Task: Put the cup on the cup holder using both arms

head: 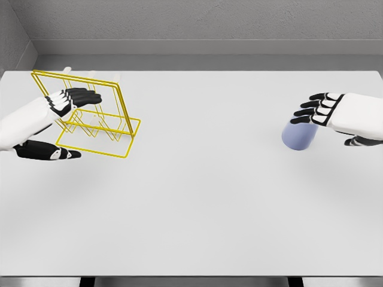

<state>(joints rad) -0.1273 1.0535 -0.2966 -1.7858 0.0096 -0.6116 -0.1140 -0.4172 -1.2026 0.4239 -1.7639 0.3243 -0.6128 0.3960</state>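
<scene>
Cup (297,136) sits far right on the tabletop (197,203), just under the right hand (323,110), fingers loose, holding nothing. Left hand (60,122), also spread and empty, hangs by the yellow holder (99,128), well apart from the cup, so right's clearly nearer.

Both my arms are plain smooth white shells, kinda chunky and rounded toward the wrist. My left hand (60,110) and right hand (326,110) look the same: the backs are white, and the black fingers are built in segments with little white patches on the knuckles. The thumbs are black too, each with a small white mark.
</scene>
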